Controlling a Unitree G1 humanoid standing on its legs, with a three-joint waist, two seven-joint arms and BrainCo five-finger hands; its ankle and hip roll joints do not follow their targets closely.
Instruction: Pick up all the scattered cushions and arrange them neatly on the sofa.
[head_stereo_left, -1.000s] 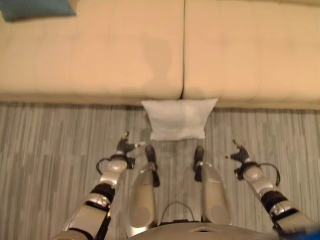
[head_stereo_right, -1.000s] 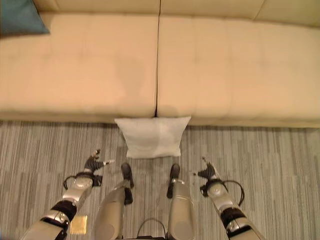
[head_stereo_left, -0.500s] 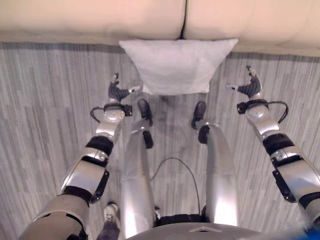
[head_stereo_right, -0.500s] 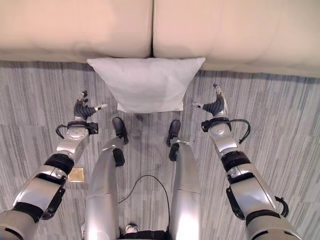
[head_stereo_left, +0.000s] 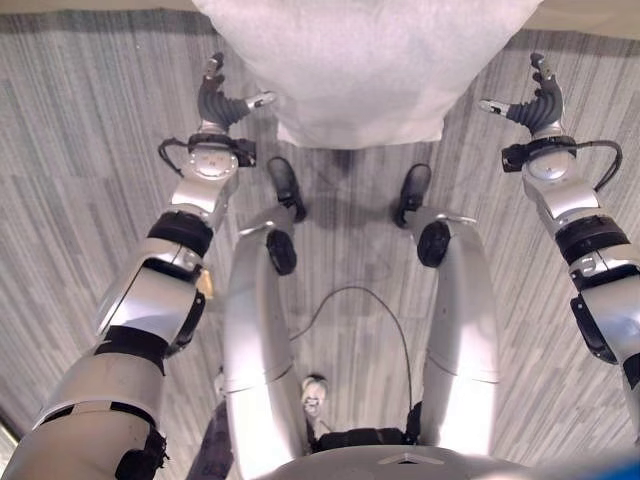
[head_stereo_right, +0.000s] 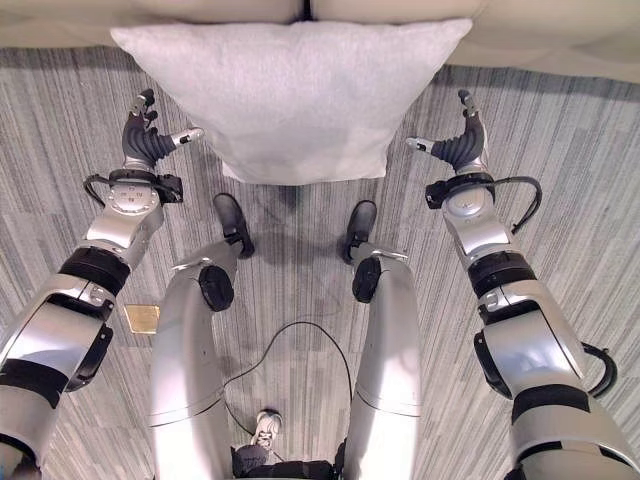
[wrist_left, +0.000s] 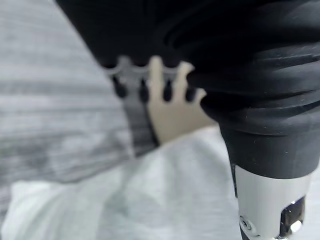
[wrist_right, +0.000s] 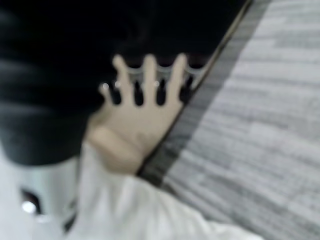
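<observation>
A light grey cushion lies on the striped floor, its far edge against the front of the beige sofa. My left hand hovers just off the cushion's left side, open, thumb pointing toward the cushion. Open too, my right hand is level with it off the cushion's right side. Neither hand touches the cushion. In the left wrist view the cushion lies just past the fingers. In the right wrist view the cushion lies past that hand's fingers.
Grey striped carpet spreads to both sides of the cushion. The seam between two sofa seat cushions sits just above the grey cushion. A small tan square lies on the floor at the left.
The camera has tipped down and closer, so the cushion looks larger and the sofa has slid up. Both hands have moved forward to flank the cushion's sides.
</observation>
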